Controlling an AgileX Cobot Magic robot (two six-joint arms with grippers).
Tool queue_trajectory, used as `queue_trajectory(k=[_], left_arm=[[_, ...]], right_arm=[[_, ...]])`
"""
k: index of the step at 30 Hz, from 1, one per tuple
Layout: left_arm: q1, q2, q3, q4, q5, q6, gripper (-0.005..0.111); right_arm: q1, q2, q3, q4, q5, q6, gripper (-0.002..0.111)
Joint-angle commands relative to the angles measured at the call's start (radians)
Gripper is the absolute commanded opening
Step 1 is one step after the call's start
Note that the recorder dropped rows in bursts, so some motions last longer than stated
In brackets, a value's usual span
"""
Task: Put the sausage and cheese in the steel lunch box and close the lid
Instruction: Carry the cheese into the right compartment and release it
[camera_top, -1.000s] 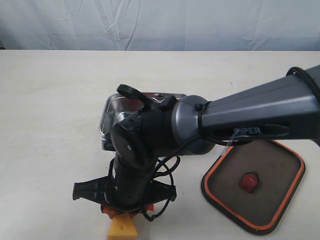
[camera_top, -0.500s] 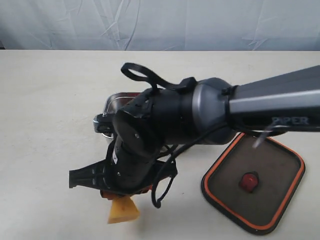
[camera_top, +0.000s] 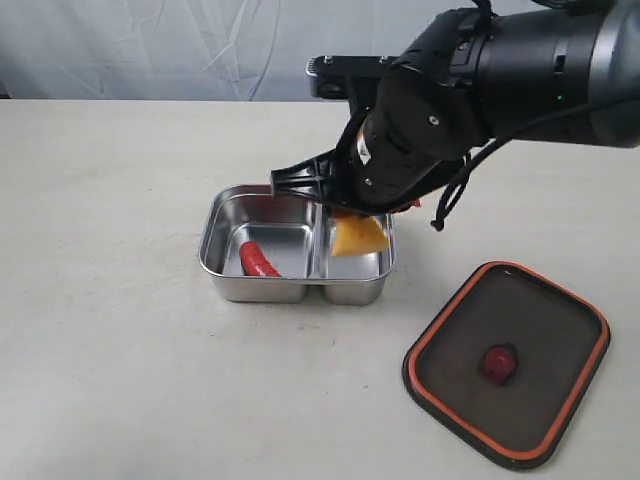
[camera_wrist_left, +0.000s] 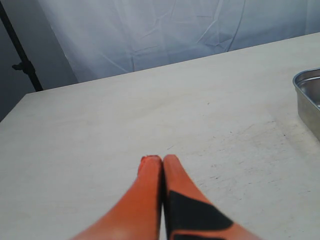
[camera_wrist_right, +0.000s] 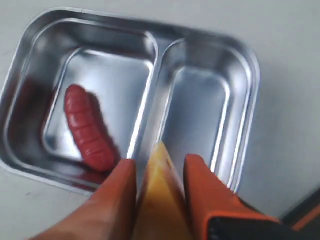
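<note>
The steel lunch box (camera_top: 215, 228) (camera_wrist_right: 248, 65) stands in the middle of the table. The red sausage (camera_top: 258, 260) (camera_wrist_right: 87, 128) lies in its left compartment. My right gripper (camera_top: 350, 215) (camera_wrist_right: 159, 166) hangs over the right compartment, shut on the yellow cheese (camera_top: 357, 236) (camera_wrist_right: 160, 200), which points down into the box. The dark lid (camera_top: 520, 320) with its orange rim and centre valve lies flat on the table to the right of the box. My left gripper (camera_wrist_left: 158, 161) is shut on nothing, well above bare table; only the box's corner (camera_wrist_left: 306, 92) shows in its view.
A pale cloth backdrop (camera_top: 200, 45) hangs behind the table's far edge. A dark stand (camera_wrist_left: 20, 55) is off the table in the left wrist view. Bare tabletop (camera_top: 120, 350) lies left of and in front of the box.
My right gripper has lifted the cheese from the table's front edge and carried it back and to the right, over the box's right compartment. The sausage is now uncovered.
</note>
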Motion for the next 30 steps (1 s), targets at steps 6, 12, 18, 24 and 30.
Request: queue_trajectory(k=[6,12,18,24,30], left_arm=[[-0.007,-0.004,0.003,0.0,-0.008,-0.002,0.0],[-0.007,-0.004,0.003,0.0,-0.008,-0.002,0.0],[-0.007,-0.004,0.003,0.0,-0.008,-0.002,0.0],[-0.007,-0.004,0.003,0.0,-0.01,-0.002,0.0],[-0.007,-0.004,0.003,0.0,-0.01,-0.002,0.0]], right_arm=[[-0.014,0.144,-0.003,-0.233,-0.159,-0.009,0.0],[-0.014,0.184,-0.003,-0.262,-0.162,-0.005,0.001],[-0.014,0.184,-0.003,-0.268,-0.163,0.003,0.035],[-0.014,0.178,-0.003,-0.217,-0.14,0.029,0.072],[-0.012,0.124,-0.003,-0.141,-0.046,0.028,0.072]])
